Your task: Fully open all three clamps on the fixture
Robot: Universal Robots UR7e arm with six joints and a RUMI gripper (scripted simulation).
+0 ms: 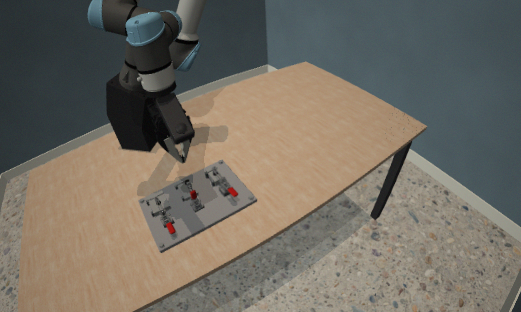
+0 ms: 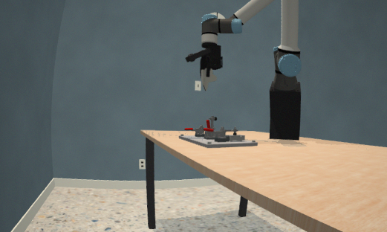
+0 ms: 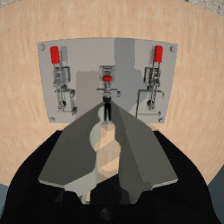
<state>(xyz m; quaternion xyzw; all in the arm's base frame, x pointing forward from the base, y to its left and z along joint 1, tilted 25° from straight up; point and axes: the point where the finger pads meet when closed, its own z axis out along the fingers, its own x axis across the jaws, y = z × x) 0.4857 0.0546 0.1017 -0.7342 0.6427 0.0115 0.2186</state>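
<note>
The grey fixture plate (image 1: 213, 211) (image 2: 232, 145) (image 3: 87, 55) carries three toggle clamps with red handles. The middle clamp's handle (image 1: 193, 194) (image 2: 208, 123) (image 3: 107, 78) stands up, and its arm with a black tip (image 2: 215, 118) is raised. The handle of the clamp on the right in the top view (image 1: 232, 191) (image 2: 208, 129) (image 3: 55, 55) lies flat, with its arm down. The third clamp's handle (image 1: 170, 228) (image 2: 189, 129) (image 3: 158, 53) lies flat too. My gripper (image 1: 184, 160) (image 2: 205, 89) (image 3: 107, 103) is shut and empty, well above the plate. Small parts under the arms are hard to make out.
The plate lies on the wooden table (image 1: 308, 125) (image 2: 303, 175), near its front edge. The black robot pedestal (image 1: 128, 115) (image 2: 285, 115) stands behind the plate. Corner bolts rise slightly from the plate. The raised middle clamp is the tallest thing on it.
</note>
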